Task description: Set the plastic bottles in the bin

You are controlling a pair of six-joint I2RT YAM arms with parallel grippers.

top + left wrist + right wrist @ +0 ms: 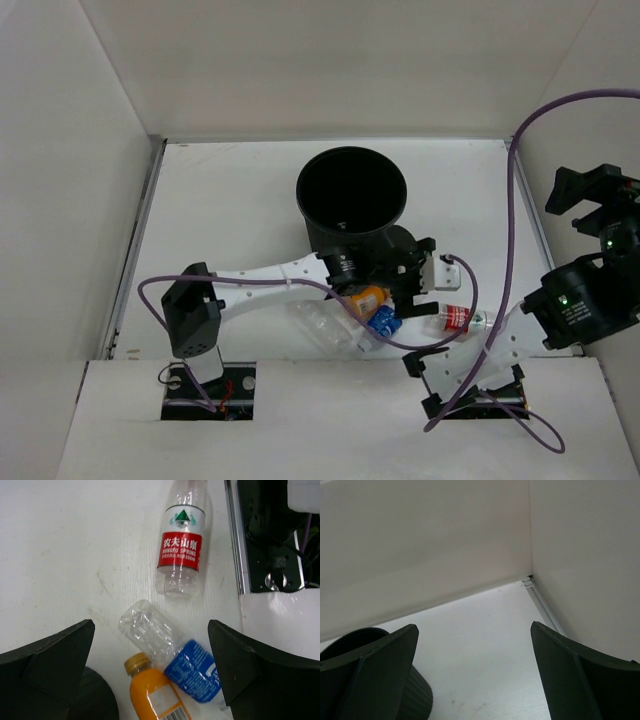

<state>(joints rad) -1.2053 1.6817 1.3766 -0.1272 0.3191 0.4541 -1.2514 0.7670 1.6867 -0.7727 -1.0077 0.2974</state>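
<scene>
Black round plastic bin (352, 195) stands upright toward the back of the white table (230, 220), its mouth open to the overhead camera, and all four plastic bottles lie on the tabletop just in front of it. Left gripper (151, 624) hangs right over the cluster, fingers (55, 662) spread wide, gripping nothing. Under it the short orange bottle (152, 695) lies touching the clear bottle with a blue label (192, 672), the two set at an angle to each other. Clear bottle with a red label (181, 545) lies a little apart from that pair, over toward the right arm's base. Plain clear bottle (328, 325) lies on the near side of the orange one, partly under the left arm. Right gripper (472, 630) is raised off at the right side, fingers (580, 680) also wide apart and empty, facing the back corner of the enclosure.
</scene>
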